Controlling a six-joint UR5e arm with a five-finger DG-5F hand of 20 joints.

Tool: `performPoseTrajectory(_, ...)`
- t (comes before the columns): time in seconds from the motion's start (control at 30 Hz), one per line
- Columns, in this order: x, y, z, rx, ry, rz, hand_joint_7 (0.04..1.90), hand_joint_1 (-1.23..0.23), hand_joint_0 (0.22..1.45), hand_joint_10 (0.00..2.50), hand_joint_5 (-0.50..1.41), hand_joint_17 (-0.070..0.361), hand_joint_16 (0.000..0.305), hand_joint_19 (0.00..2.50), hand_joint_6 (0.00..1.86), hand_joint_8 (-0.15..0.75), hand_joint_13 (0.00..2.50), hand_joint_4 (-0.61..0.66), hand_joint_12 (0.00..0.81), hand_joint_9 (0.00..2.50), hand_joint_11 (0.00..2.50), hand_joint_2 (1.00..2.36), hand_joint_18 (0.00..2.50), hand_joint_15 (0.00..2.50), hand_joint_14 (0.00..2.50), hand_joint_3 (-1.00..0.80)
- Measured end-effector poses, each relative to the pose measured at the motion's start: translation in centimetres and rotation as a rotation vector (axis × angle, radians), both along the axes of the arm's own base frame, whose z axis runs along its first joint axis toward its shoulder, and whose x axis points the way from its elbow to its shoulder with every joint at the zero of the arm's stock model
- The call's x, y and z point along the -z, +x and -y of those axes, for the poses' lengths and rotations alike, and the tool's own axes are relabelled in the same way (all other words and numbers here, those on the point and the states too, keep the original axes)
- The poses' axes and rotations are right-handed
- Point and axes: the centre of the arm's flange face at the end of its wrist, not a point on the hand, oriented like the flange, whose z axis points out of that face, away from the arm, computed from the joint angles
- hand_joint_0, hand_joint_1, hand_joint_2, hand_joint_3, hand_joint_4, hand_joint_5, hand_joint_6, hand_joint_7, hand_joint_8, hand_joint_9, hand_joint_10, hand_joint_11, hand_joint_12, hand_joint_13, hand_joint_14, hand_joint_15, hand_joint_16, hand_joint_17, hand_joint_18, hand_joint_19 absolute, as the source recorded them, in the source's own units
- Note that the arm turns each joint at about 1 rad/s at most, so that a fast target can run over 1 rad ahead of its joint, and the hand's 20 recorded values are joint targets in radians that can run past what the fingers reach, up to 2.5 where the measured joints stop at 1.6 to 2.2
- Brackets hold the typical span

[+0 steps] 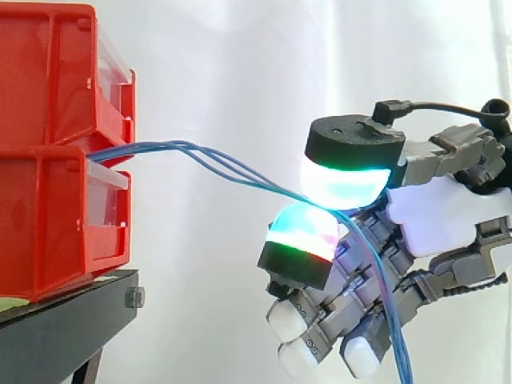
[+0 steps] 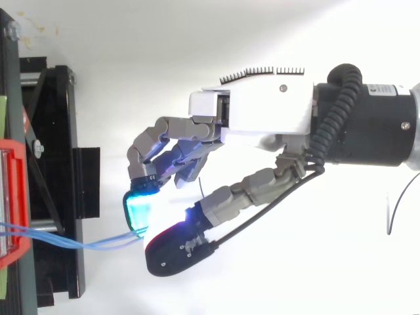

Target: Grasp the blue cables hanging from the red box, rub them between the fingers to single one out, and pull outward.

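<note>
pinching the blue cables (image 1: 216, 164) between two glowing pads, the hand (image 1: 448, 212) sits out to the right of the bins, well apart from them. the upper pad, cyan-white under a black cap, presses onto a lower pad lit green and magenta, and the strands pass through the seam where these fingers (image 1: 340, 182) meet. the other fingers are curled underneath, white tips low, holding nothing. behind the pinch the loose ends drop past those curled fingers toward the bottom edge of the side view. from above, the hand (image 2: 262, 111) shows the same closure, with the cables (image 2: 98, 244) running in from the left to the cyan pad.

farther out, the cables rise in a shallow arc to the red box (image 1: 48, 216), leaving at its front just under the upper bin (image 1: 48, 72). about three strands run side by side along that span, so i judge none is singled out yet.

the main risk is pulling outward now, which would drag the whole bundle. little slack shows, so a tug may pass straight to the box and shift it on the black stand (image 1: 64, 320). rubbing with too light a press could let every strand slip free, and the trailing ends could catch on the curled fingers. the white curtain (image 1: 240, 64) hangs behind.
</note>
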Motion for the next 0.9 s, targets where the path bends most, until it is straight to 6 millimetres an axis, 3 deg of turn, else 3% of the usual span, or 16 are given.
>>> performPoseTrajectory(0.63, 0.07, -0.14, 0.01, 0.002, 0.008, -0.011, 1.02, -0.98, 0.68, 0.01, -0.24, 0.107, 0.047, 0.43, 0.87, 0.219, 0.53, 0.22, 0.334, 0.48, 0.38, 1.01, 0.61, 0.21, 0.01, -0.26)
performPoseTrajectory(0.9, 0.09, -0.16, -0.09, 0.0, 0.008, -0.013, 1.04, -0.84, 0.61, 0.01, -0.21, 0.106, 0.047, 0.49, 0.85, 0.233, 0.55, 0.22, 0.337, 0.56, 0.37, 1.01, 0.62, 0.22, 0.01, -0.26)
